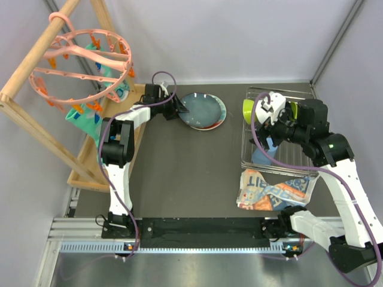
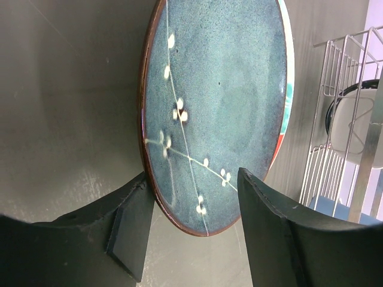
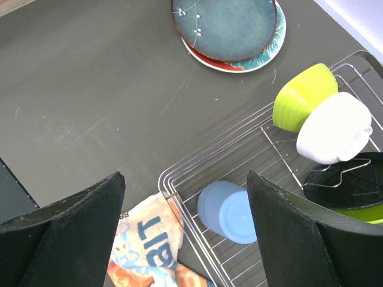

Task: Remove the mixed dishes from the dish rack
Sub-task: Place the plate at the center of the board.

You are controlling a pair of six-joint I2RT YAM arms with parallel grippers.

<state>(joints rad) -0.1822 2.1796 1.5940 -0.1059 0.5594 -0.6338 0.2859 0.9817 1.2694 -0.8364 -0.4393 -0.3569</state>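
A: Left arm?
B: Left gripper (image 2: pixel 192 178) has its jaws spread. The teal plate's (image 2: pixel 221 101) near rim sits between them, and they aren't clamped on it.
A: Where's the plate?
B: Out of the rack (image 3: pixel 206 152). It's stacked on the pink-rimmed plate (image 3: pixel 270 51) on the table (image 3: pixel 90 89), off to the rack's left.
A: Right arm?
B: Right gripper (image 3: pixel 185 178) is spread wide, holding nothing, above the rack's near corner.
A: What's in the rack?
B: Blue cup (image 3: pixel 230 212), lime bowl (image 3: pixel 302 95) touching the white bowl (image 3: pixel 332 128), and a dark piece (image 3: pixel 347 182). The packet (image 3: pixel 146 239) is just beside the rack.
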